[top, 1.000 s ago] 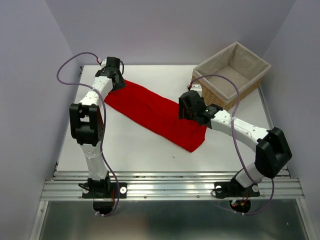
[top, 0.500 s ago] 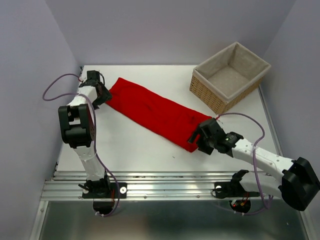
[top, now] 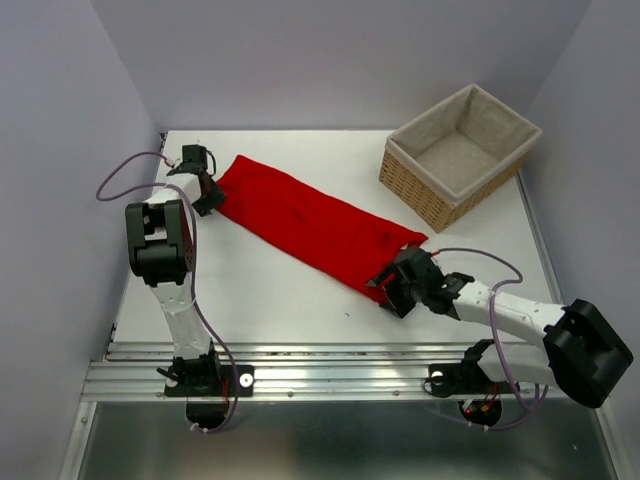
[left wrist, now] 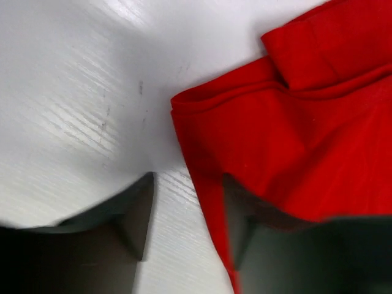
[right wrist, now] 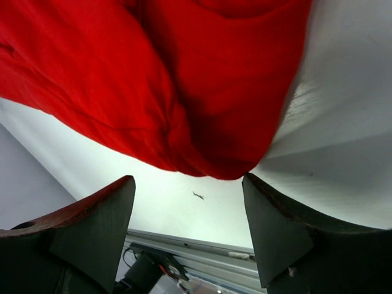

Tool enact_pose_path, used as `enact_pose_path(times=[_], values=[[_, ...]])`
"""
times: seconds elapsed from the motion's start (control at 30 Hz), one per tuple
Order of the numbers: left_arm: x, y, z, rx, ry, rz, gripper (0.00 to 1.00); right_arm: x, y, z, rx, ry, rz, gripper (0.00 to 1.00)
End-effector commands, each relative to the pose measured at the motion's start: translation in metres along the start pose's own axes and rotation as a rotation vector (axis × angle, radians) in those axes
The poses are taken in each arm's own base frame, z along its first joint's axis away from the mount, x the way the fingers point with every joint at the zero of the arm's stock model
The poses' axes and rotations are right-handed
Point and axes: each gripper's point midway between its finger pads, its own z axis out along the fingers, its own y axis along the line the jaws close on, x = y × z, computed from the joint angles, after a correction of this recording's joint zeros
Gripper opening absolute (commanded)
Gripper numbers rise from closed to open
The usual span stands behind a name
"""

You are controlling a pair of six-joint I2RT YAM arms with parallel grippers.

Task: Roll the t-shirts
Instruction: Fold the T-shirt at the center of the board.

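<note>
The red t-shirt (top: 300,220) lies folded into a long strip, running diagonally from the table's far left toward the near right. My left gripper (top: 207,192) is low at its far-left end. In the left wrist view the gripper (left wrist: 188,184) is open and the cloth's (left wrist: 294,122) folded edge runs between the fingers, close to the right finger (left wrist: 239,214). My right gripper (top: 392,290) sits at the strip's near-right end. In the right wrist view it (right wrist: 188,184) is open, with the rounded end of the cloth (right wrist: 153,73) just beyond the fingertips and bare table between them.
A wicker basket (top: 430,195) with a grey liner stands at the far right of the white table (top: 270,290). A metal rail (top: 350,375) runs along the near edge. Grey walls close in the left, back and right sides.
The right arm has swung from over the shirt near the basket down to its near-right end. The left gripper has come from the far corner to the strip's left end, jaws narrower.
</note>
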Motion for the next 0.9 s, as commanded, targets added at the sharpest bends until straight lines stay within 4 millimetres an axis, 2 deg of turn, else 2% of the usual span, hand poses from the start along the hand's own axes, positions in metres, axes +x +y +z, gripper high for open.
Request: enact_pose_path(times=[0.0,0.03,0.07,0.13,0.23,0.27,0.33,0.6,0.83,0.87], values=[[-0.006,-0.004,0.003,0.007,-0.01,-0.001,0.39,-0.017,0.014,0.008,-0.073,-0.1,0.076,0.73],[-0.006,-0.004,0.003,0.007,-0.01,0.001,0.32,-0.019,0.01,0.01,-0.064,-0.114,0.079,0.72],[-0.006,-0.004,0.003,0.008,-0.009,0.002,0.16,-0.021,0.004,0.013,-0.049,-0.127,0.087,0.65],[-0.006,-0.004,0.002,0.009,-0.007,0.009,0.03,-0.024,-0.002,0.017,-0.026,-0.148,0.079,0.56],[-0.01,-0.005,-0.003,0.006,-0.016,0.018,0.0,-0.021,-0.006,0.019,-0.014,-0.132,0.066,0.33],[-0.011,-0.004,-0.004,0.005,-0.018,0.02,0.0,-0.021,-0.009,0.019,-0.008,-0.131,0.057,0.18],[-0.015,-0.005,-0.01,0.008,-0.029,0.02,0.0,-0.022,-0.013,0.017,0.0,-0.137,0.04,0.01],[-0.023,-0.003,-0.032,0.014,-0.069,0.016,0.0,-0.036,-0.014,-0.006,0.003,-0.206,-0.082,0.01],[-0.016,-0.004,-0.047,0.055,-0.064,-0.001,0.0,-0.031,-0.022,-0.013,0.019,-0.171,-0.131,0.01],[-0.007,-0.001,-0.046,0.056,-0.045,-0.001,0.0,-0.029,-0.027,-0.011,0.031,-0.165,-0.131,0.01]])
